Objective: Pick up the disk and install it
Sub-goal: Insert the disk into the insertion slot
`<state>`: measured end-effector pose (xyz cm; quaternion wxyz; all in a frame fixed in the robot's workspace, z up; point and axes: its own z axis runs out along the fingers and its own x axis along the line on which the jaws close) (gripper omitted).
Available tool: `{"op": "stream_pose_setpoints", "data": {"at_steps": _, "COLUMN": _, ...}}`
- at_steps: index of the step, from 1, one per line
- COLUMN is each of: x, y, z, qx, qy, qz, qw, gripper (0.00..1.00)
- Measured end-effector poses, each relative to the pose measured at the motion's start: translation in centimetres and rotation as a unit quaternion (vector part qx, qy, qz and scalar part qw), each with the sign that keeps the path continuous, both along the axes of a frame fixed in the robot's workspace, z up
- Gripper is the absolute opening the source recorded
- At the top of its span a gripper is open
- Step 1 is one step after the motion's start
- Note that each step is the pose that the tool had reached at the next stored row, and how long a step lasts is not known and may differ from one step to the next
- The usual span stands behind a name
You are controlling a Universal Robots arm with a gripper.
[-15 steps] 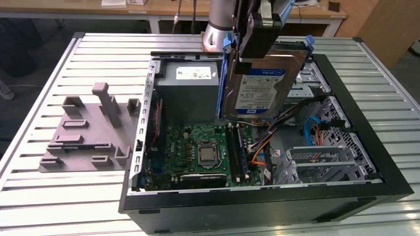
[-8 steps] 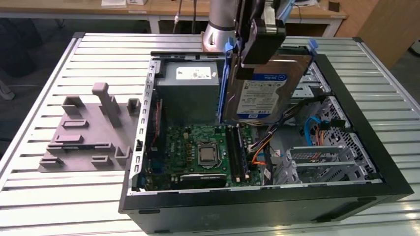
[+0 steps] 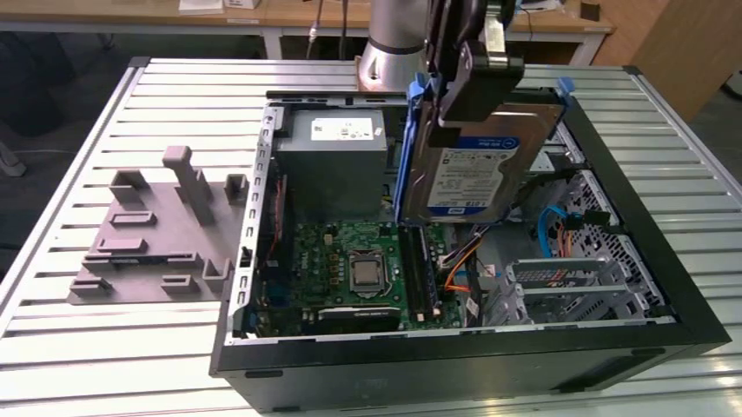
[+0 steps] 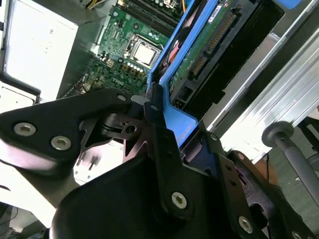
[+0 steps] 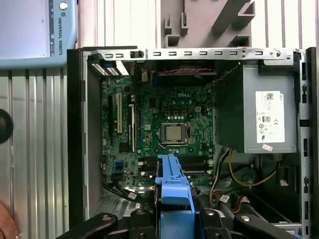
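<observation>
the disk [image 3: 470, 178] hangs on edge over the open computer case [image 3: 464, 369], clear of the table, its blue-and-white label facing the exterior view and its blue carrier frame [image 3: 405, 165] running down the side. in the second wrist view its green circuit-board underside [image 4: 199, 55] shows inside the blue frame. the gripper [image 3: 467, 109] holds it by the upper end, jaws clenched on the carrier frame; in the second wrist view the black fingers [image 4: 155, 117] press on either side of the blue edge. whether the disk's lower end touches anything inside the case cannot be told.

below it lies the green motherboard [image 3: 347, 261] with its square processor socket [image 3: 367, 272]. the large grey metal box [image 3: 336, 152] with a white sticker sits just beside the disk, on the exterior view's left. orange and blue cables [image 3: 566, 228] run along the case's other side. the case rests on a slatted metal table [image 3: 69, 347], and a grey moulded fixture [image 3: 151, 239] sits on the table near the case.
</observation>
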<state>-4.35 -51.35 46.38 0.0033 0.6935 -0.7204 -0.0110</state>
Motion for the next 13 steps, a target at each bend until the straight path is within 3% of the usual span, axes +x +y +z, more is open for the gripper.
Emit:
{"op": "stream_pose_setpoints", "data": {"at_steps": 7, "x": 0.4, "y": -1.28, "z": -0.08, "qx": -0.0006, "qy": 0.0000, "qz": 0.000, "qw": 1.0000, "gripper": 0.36}}
{"op": "stream_pose_setpoints", "data": {"at_steps": 13, "x": 1.5, "y": -1.77, "z": -0.14, "qx": -0.0013, "qy": 0.0000, "qz": 0.000, "qw": 1.0000, "gripper": 0.36}}
